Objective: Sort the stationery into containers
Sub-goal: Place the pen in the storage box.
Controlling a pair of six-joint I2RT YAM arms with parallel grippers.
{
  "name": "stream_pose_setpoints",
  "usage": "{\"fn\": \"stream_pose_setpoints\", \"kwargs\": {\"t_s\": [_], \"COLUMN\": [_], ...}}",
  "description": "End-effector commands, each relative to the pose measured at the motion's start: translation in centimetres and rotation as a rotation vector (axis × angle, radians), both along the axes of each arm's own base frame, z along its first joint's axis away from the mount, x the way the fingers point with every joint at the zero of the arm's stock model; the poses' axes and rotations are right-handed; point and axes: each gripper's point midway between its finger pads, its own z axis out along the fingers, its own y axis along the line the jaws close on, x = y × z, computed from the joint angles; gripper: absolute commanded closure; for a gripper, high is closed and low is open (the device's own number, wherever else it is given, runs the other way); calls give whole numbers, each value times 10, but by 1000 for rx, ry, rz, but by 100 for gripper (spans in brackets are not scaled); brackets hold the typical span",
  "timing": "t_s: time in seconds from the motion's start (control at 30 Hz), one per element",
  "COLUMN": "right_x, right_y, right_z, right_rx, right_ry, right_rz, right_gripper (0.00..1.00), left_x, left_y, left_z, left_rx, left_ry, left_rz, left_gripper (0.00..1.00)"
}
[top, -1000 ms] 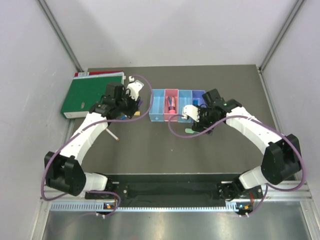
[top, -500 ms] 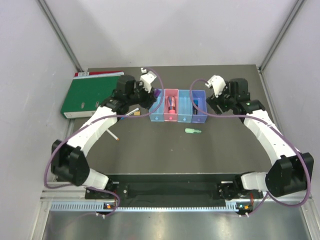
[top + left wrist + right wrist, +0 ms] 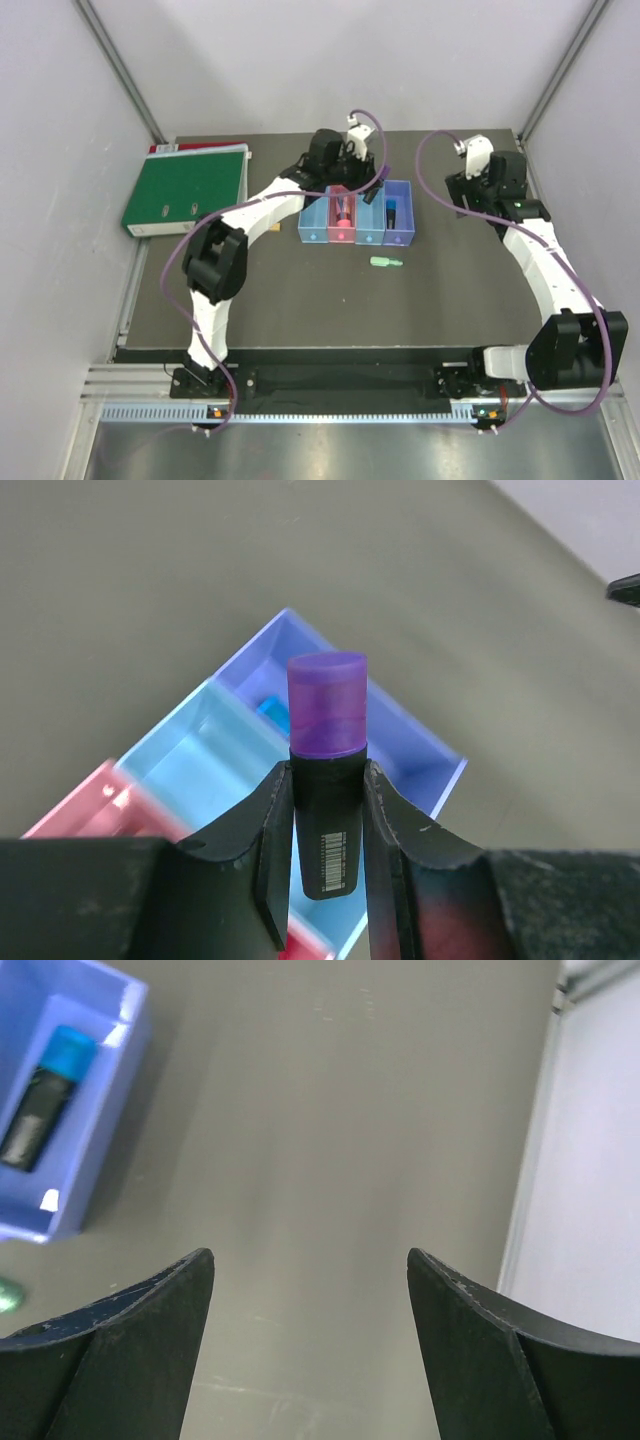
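Note:
My left gripper (image 3: 327,770) is shut on a black marker with a purple cap (image 3: 327,705) and holds it above the containers (image 3: 355,238), over the seam between a light blue bin (image 3: 190,755) and the purple-blue bin (image 3: 415,745). From above, that gripper (image 3: 360,183) hangs at the row's far side. A blue-capped black marker (image 3: 40,1100) lies in the purple-blue bin (image 3: 399,236). The pink bin (image 3: 342,236) holds some items. A green marker (image 3: 386,263) lies on the table in front of the bins. My right gripper (image 3: 310,1255) is open and empty, right of the row (image 3: 462,190).
A large green binder (image 3: 185,188) lies at the table's back left. The side wall (image 3: 590,1160) stands close to the right of my right gripper. Purple cables loop over both arms.
The left arm swung right from beside the binder to over the bins, carrying the purple-capped marker. The right arm drew back from the green marker towards the back right, jaws widening.

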Motion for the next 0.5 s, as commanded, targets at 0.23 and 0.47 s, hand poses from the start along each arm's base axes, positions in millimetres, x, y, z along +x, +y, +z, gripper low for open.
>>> {"fn": "stream_pose_setpoints", "kwargs": {"t_s": [0.23, 0.47], "right_x": [14, 9], "right_y": [-35, -30], "right_z": [37, 38], "right_rx": [31, 63], "right_ry": [-124, -118], "right_rz": [-124, -120], "right_gripper": [22, 22], "left_x": [7, 20], "left_y": [-79, -86], "left_z": [7, -24], "left_rx": [-174, -195], "left_ry": [5, 41], "left_rz": [-60, -4], "left_gripper": [100, 100]}}
